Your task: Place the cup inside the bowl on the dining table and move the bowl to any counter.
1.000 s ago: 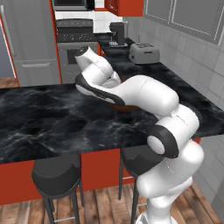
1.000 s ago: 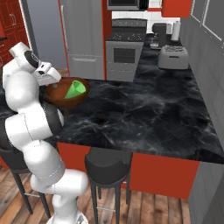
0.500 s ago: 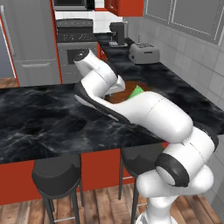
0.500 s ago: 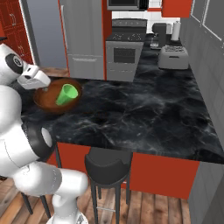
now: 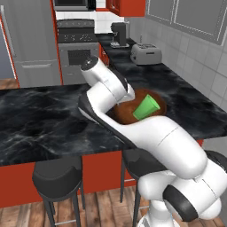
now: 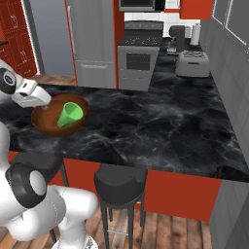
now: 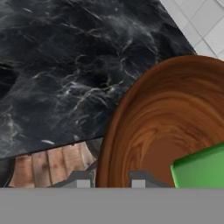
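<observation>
The green cup (image 6: 69, 115) is already lying tipped over inside the brown wooden bowl (image 6: 46, 120), so the first part of the job looks done. What is left is to carry the bowl over to any counter, and that has not happened yet. The bowl, with the cup in it, sits over the shiny black dining table (image 6: 160, 126), near the edge where the black stools (image 6: 120, 185) stand. I cannot tell if the bowl rests on the top or is lifted a tiny bit.

The end effector (image 7: 107, 180) is grasping the bowl by its rim. In the hand view one small finger tip is outside the wooden wall and the other is inside, with the rim pinched between them. The cup (image 7: 201, 168) shows as a green patch close by, deeper in the bowl (image 7: 162, 118).

The white arm rises from its base, bends hard, and reaches over the table edge. Its hand (image 6: 30, 94) comes at the bowl from the side. In the left base view the arm's big white links cross in front of the bowl (image 5: 153, 99), and the cup (image 5: 145, 108) peeks out beside them.
</observation>
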Available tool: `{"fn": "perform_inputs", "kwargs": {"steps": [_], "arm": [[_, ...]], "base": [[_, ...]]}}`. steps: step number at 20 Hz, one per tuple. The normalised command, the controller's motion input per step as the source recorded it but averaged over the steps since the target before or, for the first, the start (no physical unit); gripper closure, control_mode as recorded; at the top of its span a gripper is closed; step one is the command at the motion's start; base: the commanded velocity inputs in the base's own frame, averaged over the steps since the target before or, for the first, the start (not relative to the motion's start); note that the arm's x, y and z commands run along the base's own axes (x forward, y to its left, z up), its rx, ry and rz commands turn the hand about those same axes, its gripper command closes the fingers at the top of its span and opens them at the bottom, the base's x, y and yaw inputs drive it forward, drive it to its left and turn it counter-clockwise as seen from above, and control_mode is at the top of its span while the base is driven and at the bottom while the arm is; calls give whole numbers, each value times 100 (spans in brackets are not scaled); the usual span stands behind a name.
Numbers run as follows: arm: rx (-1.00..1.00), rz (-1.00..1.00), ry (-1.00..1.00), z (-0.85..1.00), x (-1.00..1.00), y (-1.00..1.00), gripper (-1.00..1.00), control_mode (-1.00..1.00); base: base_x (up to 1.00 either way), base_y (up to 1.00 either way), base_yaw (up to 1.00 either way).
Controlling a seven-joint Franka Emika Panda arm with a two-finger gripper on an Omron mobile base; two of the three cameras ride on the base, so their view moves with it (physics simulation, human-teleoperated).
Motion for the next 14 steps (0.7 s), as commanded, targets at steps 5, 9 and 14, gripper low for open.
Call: {"fn": "perform_inputs", "kwargs": {"steps": [5,9,14], "arm": [[0,5,0,0,9,-48,100,-100],[0,2,0,0,5,-30,100,-100],[0,0,0,0,0,0,100,-100]], "base": [[0,0,0],[0,0,0],[0,0,0]]}}
